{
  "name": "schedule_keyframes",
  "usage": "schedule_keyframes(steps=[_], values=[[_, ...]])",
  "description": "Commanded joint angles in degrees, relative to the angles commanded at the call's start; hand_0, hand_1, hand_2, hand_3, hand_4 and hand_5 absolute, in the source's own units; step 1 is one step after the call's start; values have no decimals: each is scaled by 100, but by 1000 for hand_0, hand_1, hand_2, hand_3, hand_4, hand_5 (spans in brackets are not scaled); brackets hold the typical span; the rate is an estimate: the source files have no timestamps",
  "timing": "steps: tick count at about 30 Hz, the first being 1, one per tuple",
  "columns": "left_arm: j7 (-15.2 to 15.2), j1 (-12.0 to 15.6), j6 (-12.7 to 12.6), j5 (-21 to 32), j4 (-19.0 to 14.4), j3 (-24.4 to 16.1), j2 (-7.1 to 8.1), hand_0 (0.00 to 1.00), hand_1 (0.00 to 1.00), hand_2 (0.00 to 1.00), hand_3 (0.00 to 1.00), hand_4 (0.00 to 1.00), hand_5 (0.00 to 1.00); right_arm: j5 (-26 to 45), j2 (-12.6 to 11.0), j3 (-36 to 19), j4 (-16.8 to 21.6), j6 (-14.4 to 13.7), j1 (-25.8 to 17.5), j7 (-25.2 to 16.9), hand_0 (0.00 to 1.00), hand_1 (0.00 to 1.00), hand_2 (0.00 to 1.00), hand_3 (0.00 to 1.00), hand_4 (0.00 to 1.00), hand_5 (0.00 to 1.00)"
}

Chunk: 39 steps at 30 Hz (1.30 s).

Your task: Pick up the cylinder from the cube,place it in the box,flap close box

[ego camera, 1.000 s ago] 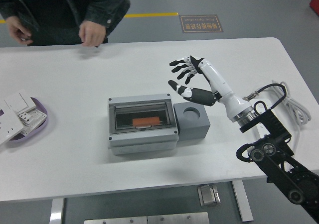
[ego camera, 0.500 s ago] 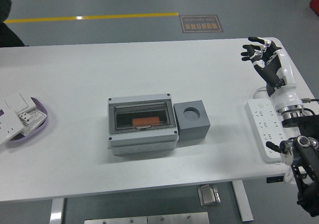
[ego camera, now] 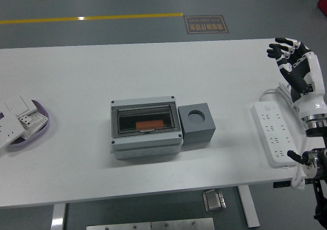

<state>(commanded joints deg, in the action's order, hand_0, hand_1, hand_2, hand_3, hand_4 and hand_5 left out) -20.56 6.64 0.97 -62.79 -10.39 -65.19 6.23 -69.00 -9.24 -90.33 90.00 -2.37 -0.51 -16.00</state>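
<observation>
- Your right hand is raised at the table's 2 o'clock corner, its fingers loosely spread and holding nothing.
- The grey box sits mid-table with its clear flap down; through it you can see an orange cylinder lying inside.
- The grey cube touches the box's 3 o'clock side, and its round socket is empty.
- A white power strip lies at 3 o'clock, below your hand.
- A purple tray of white switches sits at 9 o'clock.
</observation>
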Motion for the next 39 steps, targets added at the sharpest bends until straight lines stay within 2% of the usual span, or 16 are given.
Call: schedule_keyframes(steps=[4, 5, 22, 39], values=[[25, 11, 8, -4, 6, -14, 20, 619, 625, 594, 662, 707, 238, 68, 52, 27, 13, -40, -127, -69, 713, 645, 657, 626, 767, 309], [29, 12, 10, -8, 7, -18, 18, 620, 626, 596, 663, 708, 239, 76, 48, 33, 23, -43, -142, -74, 714, 647, 660, 626, 775, 267], [5, -7, 18, -33, 4, 0, 22, 621, 625, 596, 664, 710, 241, 92, 79, 43, 34, -42, -186, -149, 715, 650, 659, 646, 773, 279], [-20, -1, 31, -29, 5, 3, -22, 621, 626, 597, 665, 710, 242, 166, 94, 265, -150, 16, -132, -212, 708, 645, 650, 633, 784, 234]])
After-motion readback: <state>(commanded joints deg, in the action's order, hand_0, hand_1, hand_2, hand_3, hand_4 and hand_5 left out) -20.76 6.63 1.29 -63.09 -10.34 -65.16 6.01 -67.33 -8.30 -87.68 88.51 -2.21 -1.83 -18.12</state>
